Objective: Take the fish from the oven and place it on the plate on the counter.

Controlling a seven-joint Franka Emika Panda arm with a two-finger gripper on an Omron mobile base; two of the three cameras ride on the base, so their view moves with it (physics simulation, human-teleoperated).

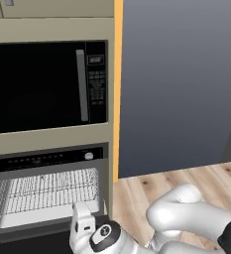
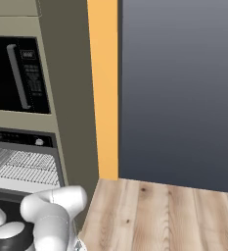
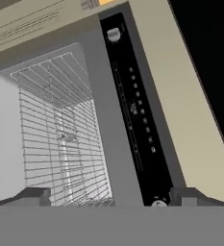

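The gripper [image 3: 106, 198] stands with its jaws spread wide and nothing between them, the two dark fingertips [image 3: 29, 196] rising at the bottom of the hand view and framing the mouth of the oven [image 3: 60, 129]. It's aimed straight into the open cavity: grey wire racks [image 3: 60, 120], pale inner walls, and alongside them the black control strip [image 3: 132, 110] with its small silver knob [image 3: 113, 34].

From the left base view the white arm [image 1: 186, 218] sits low in front of the oven, the hand just at the opening, below the black microwave [image 1: 42, 87] with its vertical grey handle [image 1: 81, 84].

And the fish? I can't pick it out on the racks from any angle, so which way it lies and how its long axis runs can't be called yet. My read: a small slender fish should be light but slick and soft, so pinch it across the thick middle, jaws square to its length, gently.
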